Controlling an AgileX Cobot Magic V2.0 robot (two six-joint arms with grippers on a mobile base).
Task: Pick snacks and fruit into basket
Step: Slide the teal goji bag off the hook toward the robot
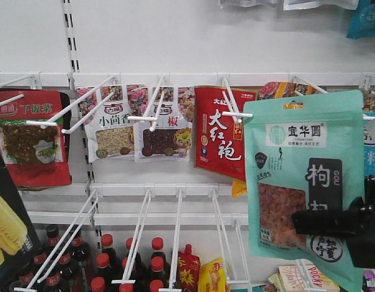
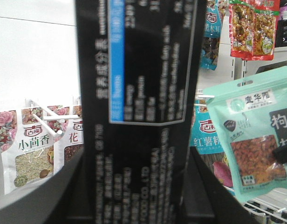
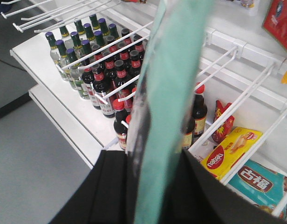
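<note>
Both snacks are in hand. We note the right gripper [image 3: 155, 184] clamped on the lower right edge of the mint-green pouch [image 1: 303, 176], held before the right-hand pegs [image 1: 236, 114] and marked 宜华圆 and 枸. The left gripper [image 2: 134, 191] is closed around the black-and-blue snack box [image 2: 139, 107] at the scene's left; its print is too blurred to read. We judge the next move to be carrying both to the basket, which is out of view.

light: bright, even, soft shadows | glare: wall [image 2: 31, 60] left of left pincer [image 2: 139, 191] washed white | blur: box [image 2: 139, 116] print soft in its grip; pouch [image 3: 174, 84] smeared inside right pincer [image 3: 153, 186]
</note>
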